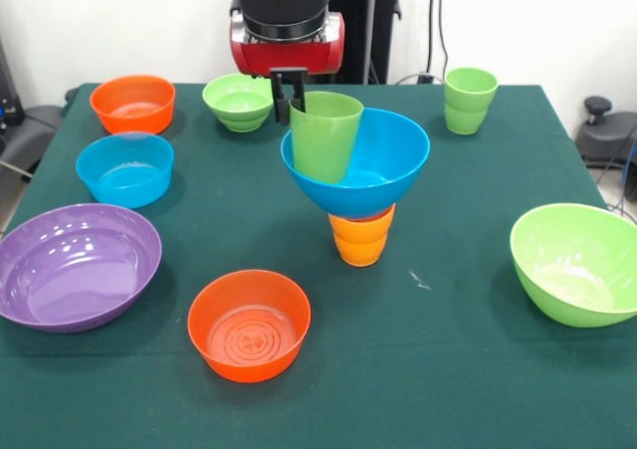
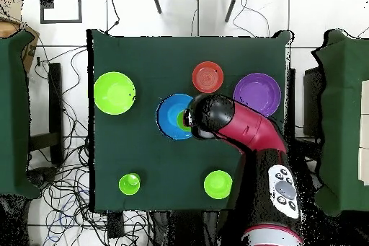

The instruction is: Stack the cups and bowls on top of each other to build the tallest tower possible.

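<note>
The tower stands mid-table: an orange cup carries a blue bowl (image 1: 383,155). A green cup (image 1: 325,138) stands slightly tilted inside that bowl. My gripper (image 1: 291,113) comes down from above and is shut on the green cup's right rim. In the overhead view the blue bowl (image 2: 170,117) and the green cup (image 2: 181,120) show beside the arm's head, which hides the gripper. Loose pieces: an orange bowl (image 1: 249,325), a purple bowl (image 1: 75,265), a light blue bowl (image 1: 125,168), a second orange bowl (image 1: 132,103), a small lime bowl (image 1: 239,101), a large lime bowl (image 1: 577,262), and a green cup (image 1: 470,100).
The green table (image 1: 448,369) holds the loose bowls in a ring around the tower. In the overhead view the arm (image 2: 245,131) covers the table's right part beside the purple bowl (image 2: 257,94). Cables lie on the floor around the table.
</note>
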Robot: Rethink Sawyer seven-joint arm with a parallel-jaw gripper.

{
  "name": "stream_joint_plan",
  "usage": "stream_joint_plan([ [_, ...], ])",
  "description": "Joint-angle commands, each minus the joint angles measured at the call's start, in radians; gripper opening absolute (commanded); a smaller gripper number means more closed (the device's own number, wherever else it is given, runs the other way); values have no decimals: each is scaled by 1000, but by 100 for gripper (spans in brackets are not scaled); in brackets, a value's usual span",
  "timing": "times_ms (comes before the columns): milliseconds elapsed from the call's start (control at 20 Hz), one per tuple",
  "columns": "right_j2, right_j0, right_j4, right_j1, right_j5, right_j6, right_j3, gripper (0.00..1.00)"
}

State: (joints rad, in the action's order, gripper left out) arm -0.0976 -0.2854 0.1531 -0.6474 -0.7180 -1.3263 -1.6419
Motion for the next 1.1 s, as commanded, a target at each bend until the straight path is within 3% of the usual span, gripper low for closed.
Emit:
stream_joint_plan([
  [50,114,-20,-20,27,-46,-57,-34,0],
  [400,69,12,-74,28,-58,-66,-5,0],
  [650,60,21,-73,32,-75,-79,10,0],
  [1100,-100,165,-143,6,-217,-187,116,0],
])
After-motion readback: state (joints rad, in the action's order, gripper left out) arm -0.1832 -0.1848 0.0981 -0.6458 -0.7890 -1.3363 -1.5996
